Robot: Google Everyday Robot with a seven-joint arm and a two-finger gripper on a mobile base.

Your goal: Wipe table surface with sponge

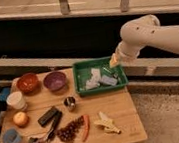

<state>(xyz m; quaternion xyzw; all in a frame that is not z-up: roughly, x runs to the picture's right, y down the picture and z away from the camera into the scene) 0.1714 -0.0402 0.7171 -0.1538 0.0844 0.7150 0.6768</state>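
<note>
My white arm [153,33] reaches in from the right. The gripper [114,62] hangs over the back right corner of the green tray [80,82], which stands at the back right of the wooden table [123,106]. The small yellowish thing at the gripper's tip is its own finger; I cannot tell whether anything is held. The tray holds pale white and blue items [96,79].
On the table are a red bowl [27,82], a purple bowl [55,80], a white cup [16,100], an orange fruit [20,118], a blue cup [11,137], a metal cup [70,103], a black tool [48,116], grapes [69,132], a chili [85,128] and a banana [106,123].
</note>
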